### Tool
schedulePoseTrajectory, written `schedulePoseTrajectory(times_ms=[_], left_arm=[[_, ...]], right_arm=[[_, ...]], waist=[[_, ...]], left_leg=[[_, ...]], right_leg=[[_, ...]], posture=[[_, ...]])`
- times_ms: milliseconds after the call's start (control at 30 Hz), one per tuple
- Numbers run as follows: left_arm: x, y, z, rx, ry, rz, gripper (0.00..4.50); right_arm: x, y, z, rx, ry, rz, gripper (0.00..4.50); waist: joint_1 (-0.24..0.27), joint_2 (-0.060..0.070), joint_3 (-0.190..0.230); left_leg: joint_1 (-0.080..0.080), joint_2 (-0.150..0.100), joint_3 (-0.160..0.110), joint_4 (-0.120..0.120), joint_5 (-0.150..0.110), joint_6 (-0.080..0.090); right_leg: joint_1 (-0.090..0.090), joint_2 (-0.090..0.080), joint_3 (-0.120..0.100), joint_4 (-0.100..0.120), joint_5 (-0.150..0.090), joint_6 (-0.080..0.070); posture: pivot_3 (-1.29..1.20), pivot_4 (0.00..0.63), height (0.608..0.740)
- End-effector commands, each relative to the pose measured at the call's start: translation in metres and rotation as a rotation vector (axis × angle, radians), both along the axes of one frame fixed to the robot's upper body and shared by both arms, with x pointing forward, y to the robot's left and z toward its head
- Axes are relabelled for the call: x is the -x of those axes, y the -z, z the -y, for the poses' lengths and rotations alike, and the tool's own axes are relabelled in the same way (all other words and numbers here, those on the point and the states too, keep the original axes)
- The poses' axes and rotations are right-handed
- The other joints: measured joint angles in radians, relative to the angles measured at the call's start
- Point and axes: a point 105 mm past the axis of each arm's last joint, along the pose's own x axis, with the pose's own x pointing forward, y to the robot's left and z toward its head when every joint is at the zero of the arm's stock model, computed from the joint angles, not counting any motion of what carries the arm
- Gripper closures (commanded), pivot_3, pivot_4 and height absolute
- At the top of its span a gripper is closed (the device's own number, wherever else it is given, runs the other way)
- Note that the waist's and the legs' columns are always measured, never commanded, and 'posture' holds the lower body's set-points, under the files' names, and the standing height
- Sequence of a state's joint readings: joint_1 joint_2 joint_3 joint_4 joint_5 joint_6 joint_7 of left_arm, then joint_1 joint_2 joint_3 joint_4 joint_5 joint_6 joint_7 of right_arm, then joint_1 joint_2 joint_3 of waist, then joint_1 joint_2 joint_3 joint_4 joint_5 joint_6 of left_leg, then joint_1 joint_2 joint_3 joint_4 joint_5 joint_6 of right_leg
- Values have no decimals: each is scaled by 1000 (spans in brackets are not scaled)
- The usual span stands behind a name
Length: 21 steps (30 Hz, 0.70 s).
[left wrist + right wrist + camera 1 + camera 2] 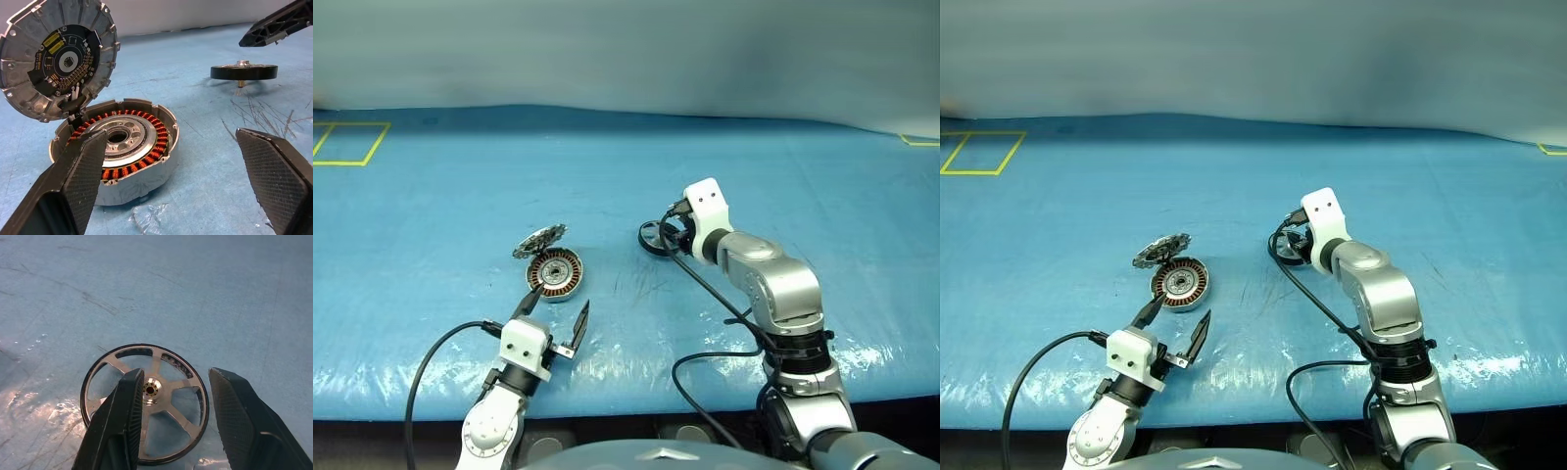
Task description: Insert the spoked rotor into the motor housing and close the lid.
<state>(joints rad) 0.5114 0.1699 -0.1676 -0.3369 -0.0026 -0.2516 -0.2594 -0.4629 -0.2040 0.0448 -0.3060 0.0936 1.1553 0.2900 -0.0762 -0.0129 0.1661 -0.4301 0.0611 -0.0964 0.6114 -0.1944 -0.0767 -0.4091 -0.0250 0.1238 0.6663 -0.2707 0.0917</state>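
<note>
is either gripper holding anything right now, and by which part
Nothing is held. The right gripper hangs open above the dark spoked rotor, which lies flat on the blue table. The left gripper is open near the silver-grey motor housing.

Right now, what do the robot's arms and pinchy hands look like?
Both arms are rounded silver-grey metal with black rings at the joints. Each wrist carries a small white box with dark screw dots, and a thin black cable loops away from it. The left gripper and right gripper each have two flat black fingers tapering toward the tips, with finely textured inner pads.
</note>
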Motion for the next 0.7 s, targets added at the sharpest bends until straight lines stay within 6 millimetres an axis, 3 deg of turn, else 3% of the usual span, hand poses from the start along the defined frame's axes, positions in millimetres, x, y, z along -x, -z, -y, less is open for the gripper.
schedulePoseTrajectory(times_ms=[33, 133, 233, 700], left_arm=[[0, -7, 1, 6, 11, 26, 0], [0, -7, 1, 6, 6, 23, 0], [0, -6, 0, 6, -2, 18, 0], [3, -4, -3, 8, -19, 12, 0]], right_arm=[[-3, -5, 1, -42, 42, 1, 2260], [-3, -3, -1, -58, 45, -10, 1898], [-1, -2, -4, -46, 41, -13, 1041], [6, 8, -28, -41, -45, -54, 1041]], waist=[[0, 0, 0], [0, 0, 0], [0, 0, 0], [0, 1, 0]], left_leg=[[0, 0, 0, 0, 0, 0], [0, 0, 0, 1, 0, 0], [0, 0, 0, 1, 0, 0], [0, 0, 0, 1, 0, 0]], right_leg=[[0, 0, 0, 0, 0, 0], [0, 0, 0, 0, 0, 0], [0, 0, 0, 0, 0, 0], [0, 0, 0, 0, 0, 0]], posture=[[0, 150, 740], [0, 150, 740], [0, 150, 740], [0, 150, 740]])
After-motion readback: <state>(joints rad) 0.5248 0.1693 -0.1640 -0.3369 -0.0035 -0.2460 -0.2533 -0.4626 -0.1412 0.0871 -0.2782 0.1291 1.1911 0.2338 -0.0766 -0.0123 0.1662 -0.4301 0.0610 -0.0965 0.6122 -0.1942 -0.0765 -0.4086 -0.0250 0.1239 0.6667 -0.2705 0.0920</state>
